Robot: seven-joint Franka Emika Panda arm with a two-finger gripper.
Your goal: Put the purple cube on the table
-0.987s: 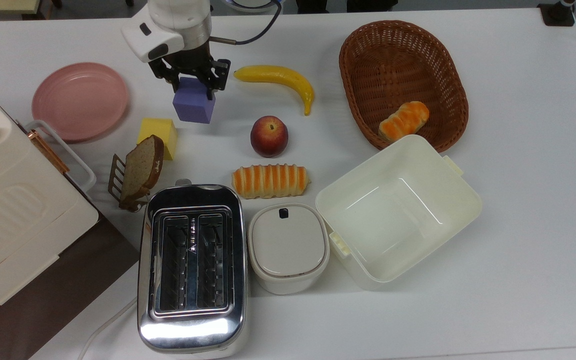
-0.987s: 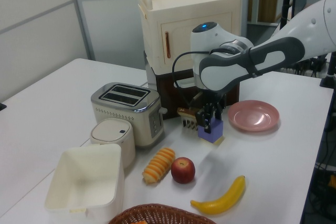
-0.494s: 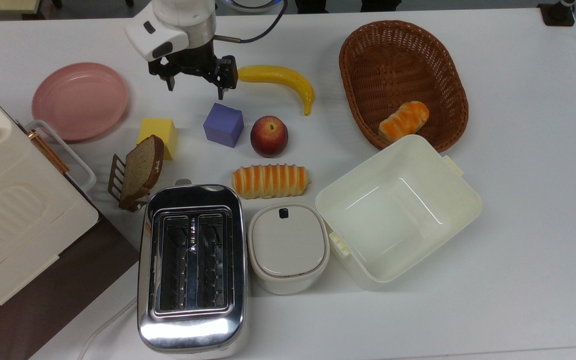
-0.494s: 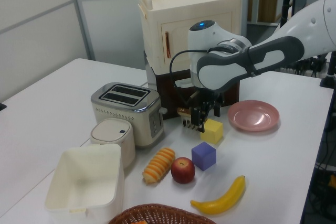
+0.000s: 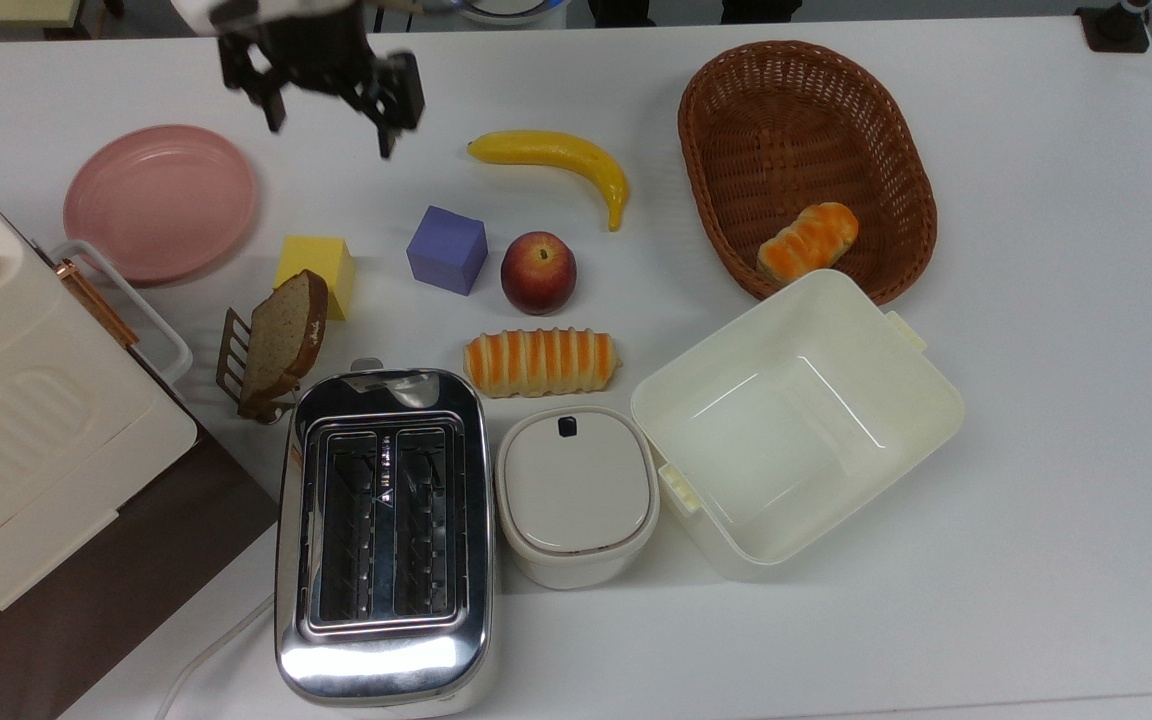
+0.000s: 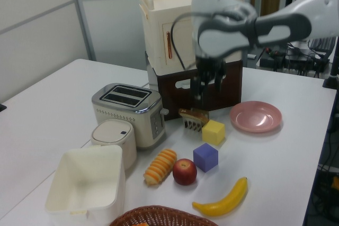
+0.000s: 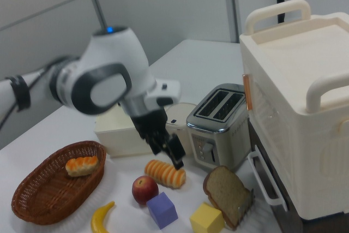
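Purple cube [image 5: 447,250]: on white counter [image 5: 1036,300], between yellow cube [image 5: 316,273] and peach [image 5: 538,272], just beside peach. Tool [image 5: 328,110]: raised above counter, fingers apart, empty, well apart from purple cube.

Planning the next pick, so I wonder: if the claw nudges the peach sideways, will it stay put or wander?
The peach is round and rests on smooth bare table, so it would probably roll. The purple cube sits close beside it and might stop it on that side. Its skin looks smooth, perhaps slippery.
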